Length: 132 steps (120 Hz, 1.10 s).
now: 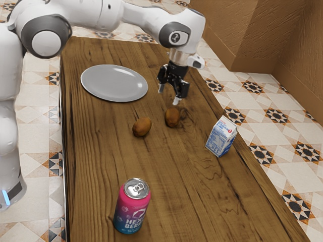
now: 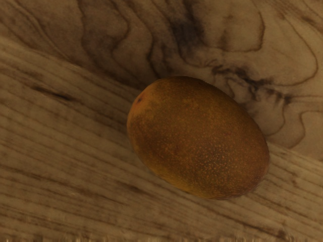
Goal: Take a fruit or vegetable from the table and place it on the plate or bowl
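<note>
Kiwi (image 1: 172,117) on wooden table (image 1: 101,166). Second kiwi (image 1: 142,127) just beside it toward exterior view's left, not touching. Plate (image 1: 114,82) farther back, milk carton (image 1: 221,136) toward exterior view's right, soda can (image 1: 131,205) at near end, all apart from gripper (image 1: 169,96). Gripper above Kiwi, fingers spread, holding nothing; Kiwi lies just below fingertips, untouched.

exterior: raised side view, down across table (image 1: 202,191) | wrist: close, straight down | shared: one kiwi (image 1: 172,117), tabletop
</note>
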Each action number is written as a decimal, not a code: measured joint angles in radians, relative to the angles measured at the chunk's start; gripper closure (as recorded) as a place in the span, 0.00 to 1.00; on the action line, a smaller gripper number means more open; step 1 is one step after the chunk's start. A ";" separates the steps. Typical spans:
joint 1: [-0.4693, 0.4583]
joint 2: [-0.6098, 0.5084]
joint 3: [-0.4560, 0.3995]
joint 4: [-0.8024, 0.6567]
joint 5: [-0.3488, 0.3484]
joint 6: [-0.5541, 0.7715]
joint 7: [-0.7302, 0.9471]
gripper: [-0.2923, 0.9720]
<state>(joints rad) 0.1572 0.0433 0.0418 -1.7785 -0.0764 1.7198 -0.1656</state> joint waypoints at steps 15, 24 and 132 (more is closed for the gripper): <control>0.007 -0.153 0.014 -0.197 0.004 0.057 -0.011 0.23; 0.000 -0.169 0.032 -0.231 0.002 0.080 -0.017 0.23; -0.130 -0.214 0.069 -0.447 -0.052 0.263 -0.063 0.23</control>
<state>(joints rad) 0.0274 -0.1709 0.1104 -2.2255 -0.1283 1.9831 -0.2287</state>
